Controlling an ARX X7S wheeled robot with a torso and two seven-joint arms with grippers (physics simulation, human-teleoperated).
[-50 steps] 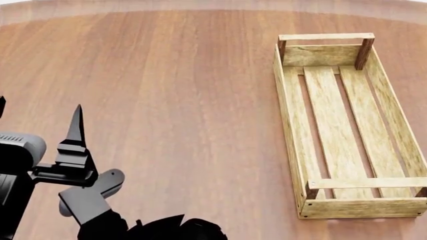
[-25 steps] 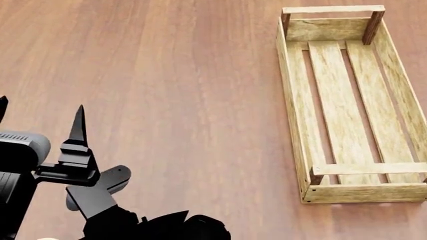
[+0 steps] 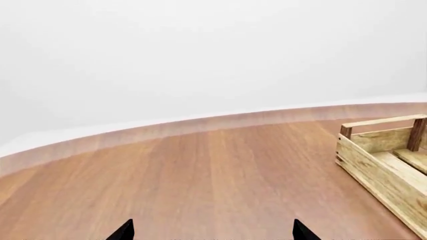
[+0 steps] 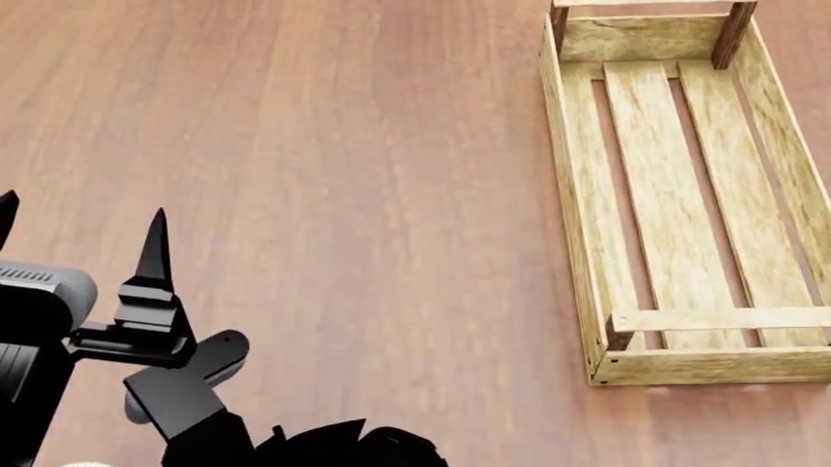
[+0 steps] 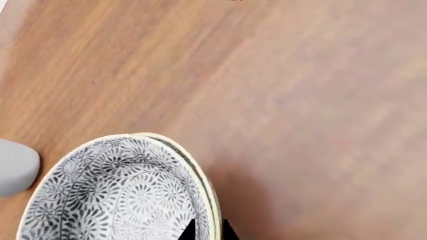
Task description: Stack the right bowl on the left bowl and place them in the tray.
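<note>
A grey-and-white flower-patterned bowl (image 5: 120, 195) fills the near corner of the right wrist view. A second cream rim (image 5: 200, 175) hugs its outside, like one bowl nested in another. My right gripper (image 5: 208, 232) is shut on that rim, one finger inside and one outside. A bit of bowl rim and the right gripper show at the bottom of the head view. The tray (image 4: 571, 195), a long light-wood crate with a slatted bottom, lies empty at the right and also shows in the left wrist view (image 3: 373, 165). My left gripper (image 4: 78, 229) (image 3: 213, 235) is open and holds nothing, far left of the tray.
Brown wooden tabletop (image 4: 364, 175) spreads between my left arm and the tray. Its curved far edge (image 3: 167, 127) meets a white background. A rounded grey object (image 5: 13, 167) sits beside the bowl in the right wrist view.
The head view has shifted, so the tray has slid up the picture and its far end is now cut off. The left gripper keeps its place and stays open.
</note>
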